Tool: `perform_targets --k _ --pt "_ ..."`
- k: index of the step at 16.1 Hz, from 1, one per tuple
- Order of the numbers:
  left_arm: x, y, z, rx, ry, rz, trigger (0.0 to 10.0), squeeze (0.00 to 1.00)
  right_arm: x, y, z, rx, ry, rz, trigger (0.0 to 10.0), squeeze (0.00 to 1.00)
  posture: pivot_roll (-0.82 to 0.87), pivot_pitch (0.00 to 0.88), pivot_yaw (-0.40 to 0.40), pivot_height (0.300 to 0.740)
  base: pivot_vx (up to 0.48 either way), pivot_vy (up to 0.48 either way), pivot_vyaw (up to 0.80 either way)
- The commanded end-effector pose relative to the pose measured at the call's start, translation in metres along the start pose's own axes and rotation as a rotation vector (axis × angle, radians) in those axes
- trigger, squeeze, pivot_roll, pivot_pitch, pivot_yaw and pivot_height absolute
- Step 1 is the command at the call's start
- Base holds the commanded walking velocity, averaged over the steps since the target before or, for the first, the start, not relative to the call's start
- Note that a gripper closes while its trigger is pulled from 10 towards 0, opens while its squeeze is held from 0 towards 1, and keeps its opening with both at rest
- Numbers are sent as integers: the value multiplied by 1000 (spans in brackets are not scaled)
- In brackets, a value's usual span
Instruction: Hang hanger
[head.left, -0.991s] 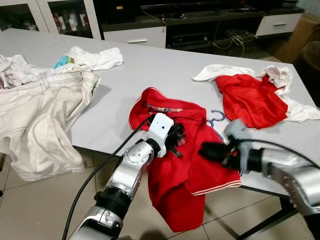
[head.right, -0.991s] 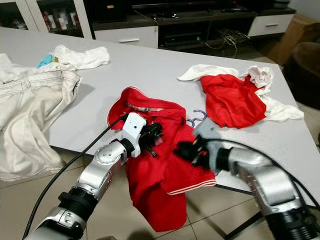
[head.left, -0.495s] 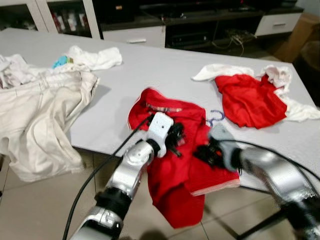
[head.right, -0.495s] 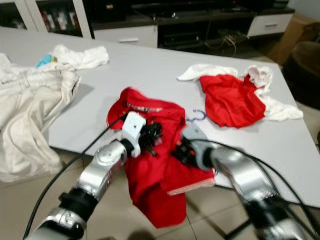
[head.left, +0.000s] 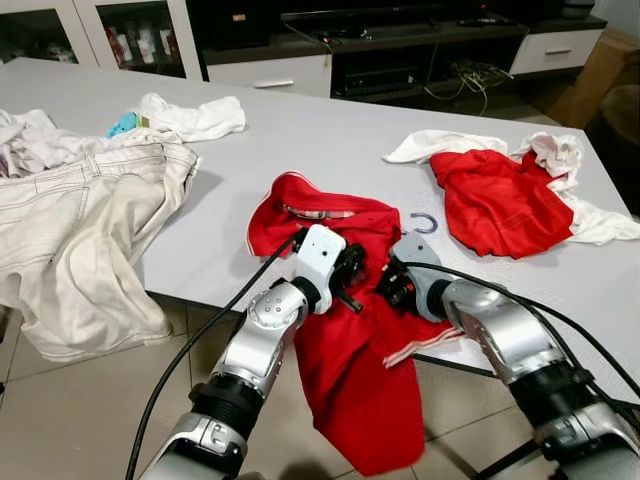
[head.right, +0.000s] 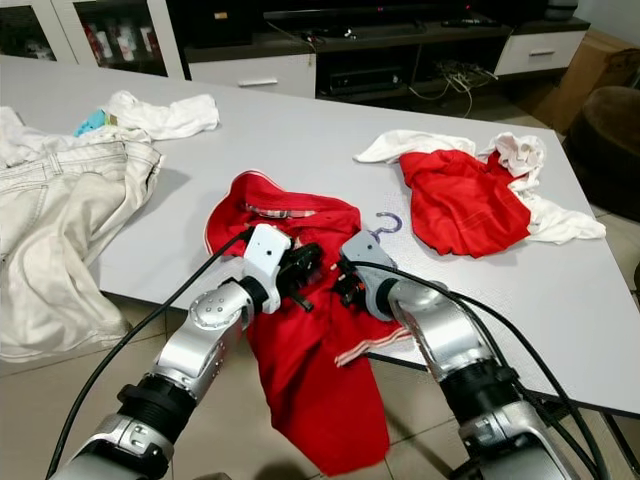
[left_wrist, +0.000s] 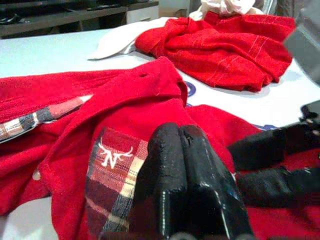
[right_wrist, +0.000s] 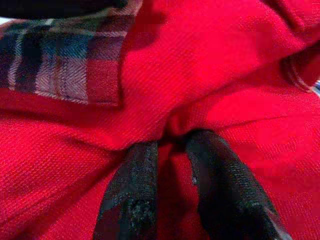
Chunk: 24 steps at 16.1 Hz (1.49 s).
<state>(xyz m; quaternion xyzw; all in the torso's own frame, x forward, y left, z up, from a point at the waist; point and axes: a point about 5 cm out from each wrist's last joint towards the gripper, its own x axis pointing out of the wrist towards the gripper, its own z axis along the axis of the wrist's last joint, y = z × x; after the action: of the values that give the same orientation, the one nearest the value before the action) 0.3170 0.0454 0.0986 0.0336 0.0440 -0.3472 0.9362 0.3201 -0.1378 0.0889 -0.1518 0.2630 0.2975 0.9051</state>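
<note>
Two grippers meet over one red polo shirt with a plaid-lined collar (head.left: 345, 300) at the near edge of the grey table (head.left: 300, 140). The left gripper (left_wrist: 186, 170) has its two black fingers pressed together with nothing visible between them, hovering just above the shirt's plaid placket. The right gripper (right_wrist: 167, 150) faces it from the right, its fingers (right_wrist: 135, 190) slightly parted with a raised fold of the red cloth pinched between them.

One hanger shows: a thin blue wire hanger (head.left: 424, 222), of which the hook and a bit of the body are visible. It pokes out from under the shirt's far right edge, flat on the table, just beyond the right gripper and clear of both sets of fingers. The rest of its body is hidden under the cloth. The lower half of the shirt hangs off the near table edge.

Farther right lies one second crumpled red garment (head.left: 500, 200), resting on white cloth (head.left: 440, 145). At the left, one pair of cream trousers (head.left: 80, 230) drapes over the near edge, and beyond it lies one small white garment (head.left: 195, 115) with a bit of blue cloth beside it.
</note>
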Motion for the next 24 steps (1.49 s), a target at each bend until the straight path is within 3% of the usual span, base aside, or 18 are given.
perform_targets --k 1,6,12,14,18,21,24 --pt "0 2 3 6 -2 4 10000 0 -1 -10 -5 5 28 -61 10000 0 -85 0 6 740 0 0 0" --pt "1 4 5 12 -8 4 10000 0 9 -30 4 65 -46 -247 10000 0 -91 0 14 740 0 0 0" --pt "0 4 5 10 -10 12 10000 0 5 -37 23 68 -113 -232 10000 0 -88 0 11 740 0 0 0" --pt "2 4 7 8 -16 9 10000 0 -6 -38 37 64 -155 -165 10000 0 -93 0 10 740 0 0 0" --pt "2 5 10 -6 -30 18 10000 0 -30 -49 51 67 -212 -149 10000 0 -98 0 11 740 0 0 0" --pt "1 6 8 -13 -28 24 10000 0 -44 -58 52 88 -240 -198 10000 0 -99 0 13 740 0 0 0" --pt "-3 9 8 -29 -33 48 10000 0 -61 -62 57 131 -393 -318 10000 0 -98 0 16 740 0 0 0"
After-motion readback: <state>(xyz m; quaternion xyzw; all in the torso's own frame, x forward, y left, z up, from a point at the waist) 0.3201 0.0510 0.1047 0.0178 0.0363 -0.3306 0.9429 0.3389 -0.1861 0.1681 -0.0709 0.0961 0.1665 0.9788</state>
